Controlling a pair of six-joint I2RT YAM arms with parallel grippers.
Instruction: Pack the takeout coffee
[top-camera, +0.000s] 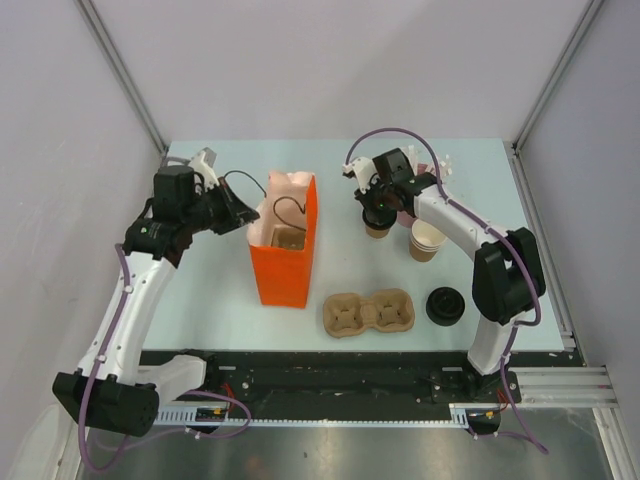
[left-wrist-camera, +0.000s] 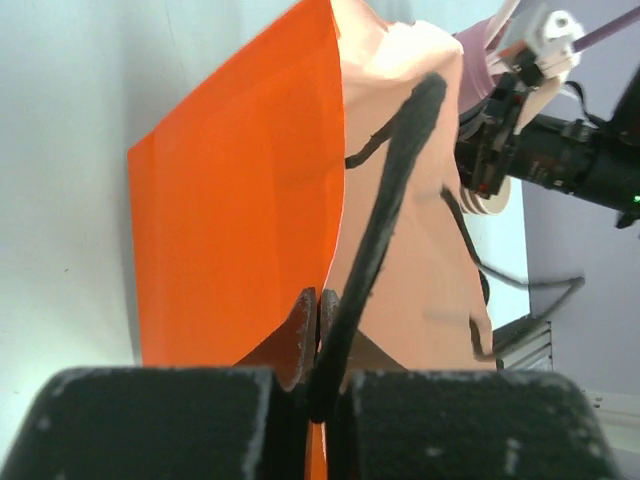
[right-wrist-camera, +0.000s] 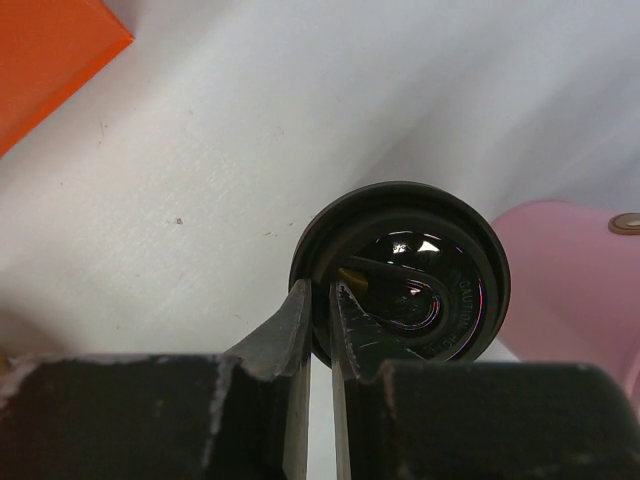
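Orange bag (top-camera: 285, 255) upright, left fingers (top-camera: 243, 213) at its rim, right fingers (top-camera: 379, 208) seemingly on takeout coffee (top-camera: 377, 229)

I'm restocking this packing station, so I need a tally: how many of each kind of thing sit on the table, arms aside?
orange bag: 1
lidded coffee cup: 1
stack of lidless cups: 1 (number of cups in it unclear)
pulp cup carrier: 1
loose black lid: 1
pink holder: 1
Total: 6
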